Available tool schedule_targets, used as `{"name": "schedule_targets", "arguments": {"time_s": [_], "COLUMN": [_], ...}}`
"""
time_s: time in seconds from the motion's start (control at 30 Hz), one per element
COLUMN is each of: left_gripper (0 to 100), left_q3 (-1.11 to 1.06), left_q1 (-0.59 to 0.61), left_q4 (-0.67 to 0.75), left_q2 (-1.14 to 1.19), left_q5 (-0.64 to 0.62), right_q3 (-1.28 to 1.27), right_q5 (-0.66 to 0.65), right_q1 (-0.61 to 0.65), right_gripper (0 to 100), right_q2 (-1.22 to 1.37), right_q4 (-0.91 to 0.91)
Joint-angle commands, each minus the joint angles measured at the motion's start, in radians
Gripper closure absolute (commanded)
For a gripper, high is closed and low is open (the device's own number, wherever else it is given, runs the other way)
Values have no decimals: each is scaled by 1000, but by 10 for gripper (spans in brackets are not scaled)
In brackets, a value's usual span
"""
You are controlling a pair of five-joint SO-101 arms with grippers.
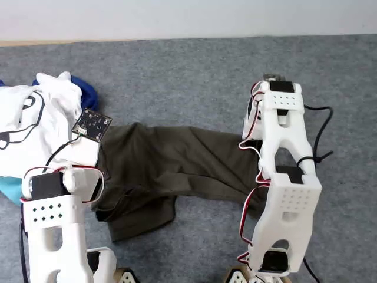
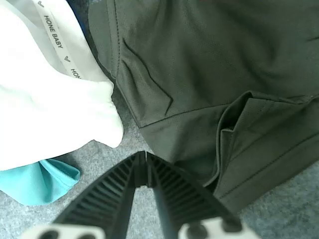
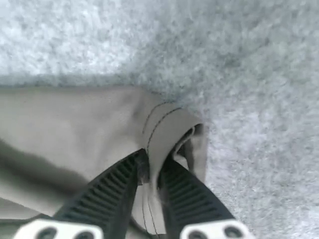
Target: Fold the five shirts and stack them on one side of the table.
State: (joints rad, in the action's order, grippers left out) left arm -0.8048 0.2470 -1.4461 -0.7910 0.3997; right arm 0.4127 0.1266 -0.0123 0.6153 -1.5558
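The olive shirt (image 1: 177, 159) lies spread across the middle of the table (image 1: 194, 65), between my two arms, and is rumpled at its near left corner. I judge it light, limp and quick to crease, so it would sag from any single pinch and drag on the rough grey covering rather than slide; I'd take it by a hem or cuff, where the stitched double layer gives the fingers something to bite. My right gripper (image 3: 152, 169) has exactly that, clamped on a folded hem at the shirt's right end, low over the table. My left gripper (image 2: 146, 162) is closed on nothing, tips together; it hangs over the bare strip between the olive shirt's left edge and the white shirt (image 1: 35, 118), with a teal shirt (image 2: 35, 181) peeping out beneath that.
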Motion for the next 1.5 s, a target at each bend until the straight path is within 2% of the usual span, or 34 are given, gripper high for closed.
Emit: {"name": "schedule_targets", "arguments": {"time_s": [0.0, 0.37, 0.6, 1.37, 1.47], "left_gripper": [995, 995, 995, 995, 995], "left_q3": [2, 2, 2, 5, 5], "left_q1": [-8, -8, -8, -8, -8], "left_q4": [-9, -8, -8, -35, -35], "left_q2": [-20, -20, -20, -20, -20], "left_q5": [-9, -9, -9, -9, -9], "right_q3": [60, 58, 55, 41, 46], "right_q5": [-28, -60, -55, -54, -54], "right_q1": [-15, -68, -65, -38, -38], "right_gripper": [989, 984, 883, 910, 961], "right_q2": [-82, -81, -81, -27, -24], "right_q4": [30, 59, 16, -28, -18]}}
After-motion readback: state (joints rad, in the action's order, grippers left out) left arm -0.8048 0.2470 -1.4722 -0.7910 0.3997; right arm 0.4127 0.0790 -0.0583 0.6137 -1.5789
